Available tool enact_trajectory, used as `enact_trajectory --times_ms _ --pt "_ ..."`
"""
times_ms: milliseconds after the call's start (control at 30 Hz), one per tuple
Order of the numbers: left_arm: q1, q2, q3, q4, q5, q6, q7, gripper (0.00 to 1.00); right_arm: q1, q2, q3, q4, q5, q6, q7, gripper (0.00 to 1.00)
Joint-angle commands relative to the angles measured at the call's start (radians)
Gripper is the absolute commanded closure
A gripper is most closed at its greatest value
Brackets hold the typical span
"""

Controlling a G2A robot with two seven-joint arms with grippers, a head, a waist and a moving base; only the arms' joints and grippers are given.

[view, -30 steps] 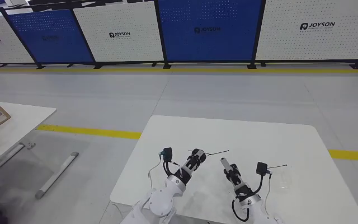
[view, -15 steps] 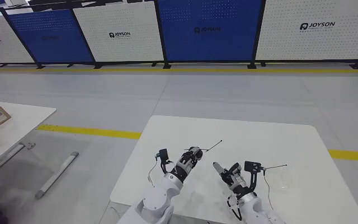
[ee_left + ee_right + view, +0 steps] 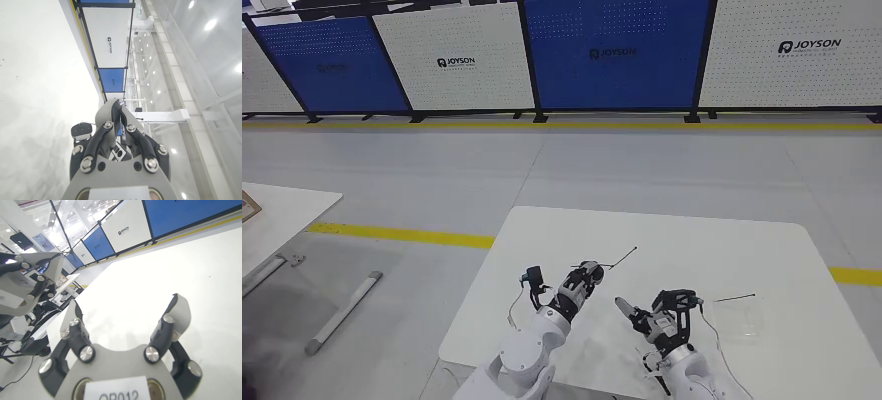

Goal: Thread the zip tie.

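item 1. zip tie: thin black strip, gripped at one end by the left claw. in the top view its free length slants away from the claw over the white worktop, toward the far edge. the right wrist view gives the same strip from the side, as a long dark line rising from the pinched tips against the hall behind.

item 2. left claw, own wrist view: fingers pressed together, with the ribbed pads meeting. the strip cannot be made out between them from this angle. the grip is read from the other two views.

item 3. right claw: fingers spread wide, with the white worktop seen through the gap. the top view places it just beside the left claw, nearer the worktop's near edge and apart from the held strip. that view is too small to settle the spread.

item 4. loose zip tie: a second black strip lying flat on the worktop on the right arm's side, well apart from both claws. entered from the top view.

item 5. clear tray or sheet: faint outline just beside the loose zip tie. cannot tell which it is.
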Motion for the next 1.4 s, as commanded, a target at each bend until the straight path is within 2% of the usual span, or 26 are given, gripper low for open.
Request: enact_trajectory --times_ms 0,200,333,433,500,533,567,600,767,900,1133,1367 --pt "0.0 0.0 0.0 0.0 0.0 -0.001 -0.001 1.0 0.0 0.0 0.0 0.0 0.002 0.0 -0.001 0.0" --pt "-0.002 -0.001 0.004 0.005 -0.006 -0.001 -0.008 1.0 0.004 -0.001 -0.008 0.005 -0.003 -0.003 0.015 0.0" --pt "0.001 -0.002 0.018 -0.002 0.008 -0.006 -0.015 1.0 0.018 -0.006 -0.011 0.019 0.033 -0.034 0.005 0.0" --pt "0.007 -0.002 0.023 -0.011 0.02 -0.01 -0.015 1.0 0.043 -0.012 -0.028 0.046 0.027 -0.014 0.004 0.0" --pt "0.01 -0.001 0.024 -0.011 0.031 -0.012 -0.016 1.0 0.054 -0.017 -0.042 0.059 0.017 0.004 -0.007 0.33" --pt "0.011 -0.001 0.024 -0.011 0.031 -0.012 -0.015 1.0 0.057 -0.02 -0.047 0.063 0.013 0.012 -0.014 0.37" --pt "0.011 -0.001 0.024 -0.009 0.03 -0.01 -0.014 1.0 0.059 -0.021 -0.051 0.066 0.012 0.016 -0.019 0.53" --pt "0.011 -0.002 0.024 -0.008 0.028 -0.008 -0.015 1.0 0.061 -0.023 -0.054 0.069 0.013 0.011 -0.026 0.62" --pt "0.006 -0.003 0.028 0.003 0.032 -0.001 -0.012 1.0 0.065 -0.023 -0.051 0.073 0.026 -0.038 -0.021 0.65" --pt "0.0 -0.005 0.036 0.01 0.036 0.005 -0.008 1.0 0.057 -0.02 -0.042 0.066 0.027 -0.069 -0.021 0.63" --pt "0.005 -0.005 0.048 0.014 0.071 -0.011 -0.01 1.0 0.049 -0.02 -0.04 0.053 0.017 -0.083 -0.031 0.61" --pt "0.002 -0.005 0.065 0.027 0.106 -0.015 -0.019 1.0 0.043 -0.021 -0.034 0.039 0.016 -0.079 -0.049 0.65"
